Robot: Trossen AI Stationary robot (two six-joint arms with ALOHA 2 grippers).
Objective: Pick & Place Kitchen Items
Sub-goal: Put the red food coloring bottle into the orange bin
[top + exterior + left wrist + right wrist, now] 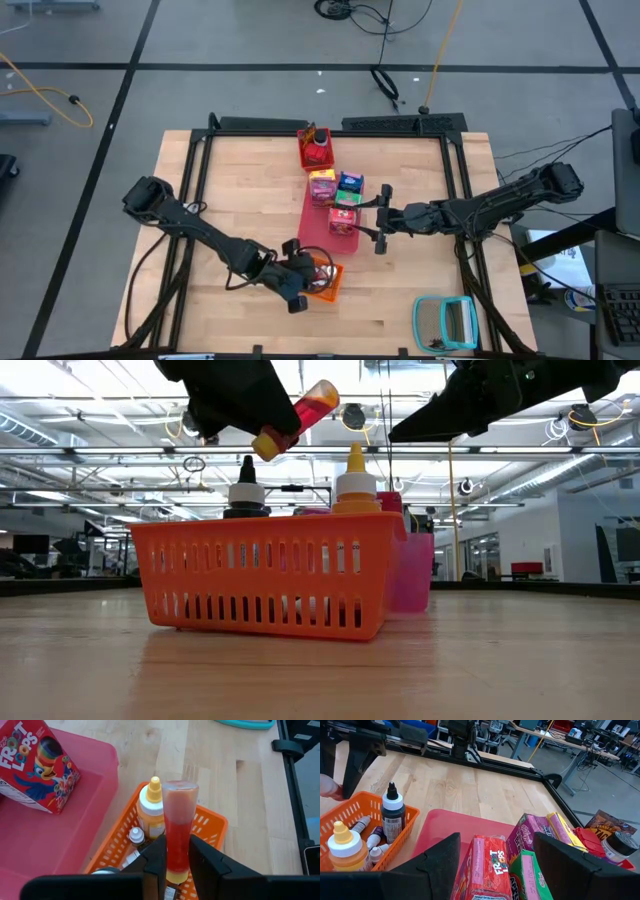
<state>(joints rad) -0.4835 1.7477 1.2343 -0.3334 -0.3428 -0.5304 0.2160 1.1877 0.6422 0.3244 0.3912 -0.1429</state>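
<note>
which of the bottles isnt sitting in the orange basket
The red bottle with the yellow cap, held tilted above the orange basket between the left gripper fingers. The yellow-capped bottle and black-capped bottle stand inside.

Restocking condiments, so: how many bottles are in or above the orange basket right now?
At least 5: red bottle between the left gripper's fingers above the orange basket; inside, yellow-capped bottle, black-capped bottle, two tiny bottles; others possibly hidden.

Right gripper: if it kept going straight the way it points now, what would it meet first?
Most likely the Froot Loops carton, which stands between the open fingers of the right gripper on the pink tray. Depth is unclear; a green carton sits beside it.
</note>
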